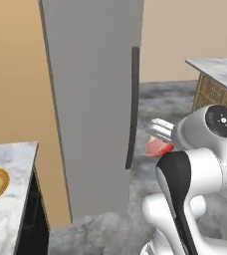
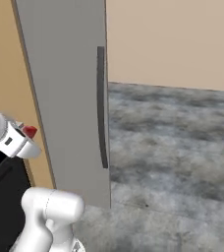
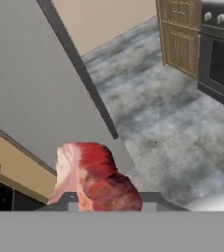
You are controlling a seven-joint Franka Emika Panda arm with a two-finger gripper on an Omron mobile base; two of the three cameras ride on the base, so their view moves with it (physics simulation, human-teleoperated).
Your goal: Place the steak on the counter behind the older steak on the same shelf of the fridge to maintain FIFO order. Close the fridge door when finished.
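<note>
The gripper [image 3: 101, 204] is clamped on the steak [image 3: 94, 177], low center of the hand view. Worry: the fridge door [image 1: 93, 99], filling the upper left, looks swung across its path, so the meat could bump it and slip.

Both base views face the fridge door [image 1: 93, 99]; hand view looks floorward.
</note>
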